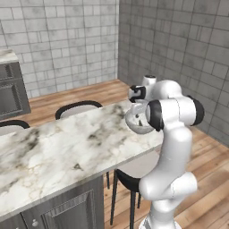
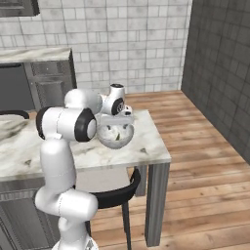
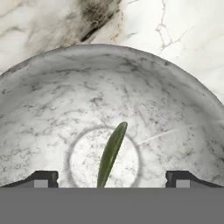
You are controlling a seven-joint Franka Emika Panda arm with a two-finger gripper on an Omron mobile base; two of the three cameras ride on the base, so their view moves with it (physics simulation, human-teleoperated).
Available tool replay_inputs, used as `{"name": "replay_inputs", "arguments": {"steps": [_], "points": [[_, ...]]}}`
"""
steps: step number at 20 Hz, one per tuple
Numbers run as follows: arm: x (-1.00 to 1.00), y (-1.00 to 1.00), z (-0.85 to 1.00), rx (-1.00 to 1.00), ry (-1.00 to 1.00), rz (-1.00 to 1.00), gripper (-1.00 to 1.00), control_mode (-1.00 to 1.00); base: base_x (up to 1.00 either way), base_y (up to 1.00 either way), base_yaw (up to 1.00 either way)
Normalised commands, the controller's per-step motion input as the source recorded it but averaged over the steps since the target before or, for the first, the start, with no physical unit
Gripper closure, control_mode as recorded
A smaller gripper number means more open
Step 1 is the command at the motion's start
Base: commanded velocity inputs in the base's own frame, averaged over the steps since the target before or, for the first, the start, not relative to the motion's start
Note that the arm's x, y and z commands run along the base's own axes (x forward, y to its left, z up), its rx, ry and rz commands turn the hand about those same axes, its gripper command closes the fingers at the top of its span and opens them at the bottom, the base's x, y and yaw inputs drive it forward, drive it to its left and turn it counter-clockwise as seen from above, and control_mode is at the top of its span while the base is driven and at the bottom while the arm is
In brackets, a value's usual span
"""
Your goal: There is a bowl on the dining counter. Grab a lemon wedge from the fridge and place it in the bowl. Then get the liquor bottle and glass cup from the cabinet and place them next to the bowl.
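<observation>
One lemon wedge [image 3: 111, 153], a thin dark green sliver, lies inside the bowl [image 3: 52, 100] w/ the pincer [image 3: 111, 178] right above it, jaws spread wide, tips well apart on either side & gripping nothing. Bowl sits on the marble desk [image 2: 146, 146] near its end, arm bent over it; a black-backed stool [image 1: 78, 107] stands at the desk's far side.
</observation>
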Motion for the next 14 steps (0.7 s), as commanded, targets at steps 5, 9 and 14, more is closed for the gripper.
{"name": "replay_inputs", "arguments": {"steps": [5,9,14], "points": [[-0.65,0.0,0.88,0.0,-0.11,0.06,-1.0,-1.0,0.0,0.0,0.0],[-0.85,0.0,1.0,0.0,-0.15,0.08,-1.0,-1.0,0.0,0.0,0.0],[-0.95,0.1,0.99,0.0,-0.09,0.08,-1.0,-1.0,0.0,0.0,0.0]]}}
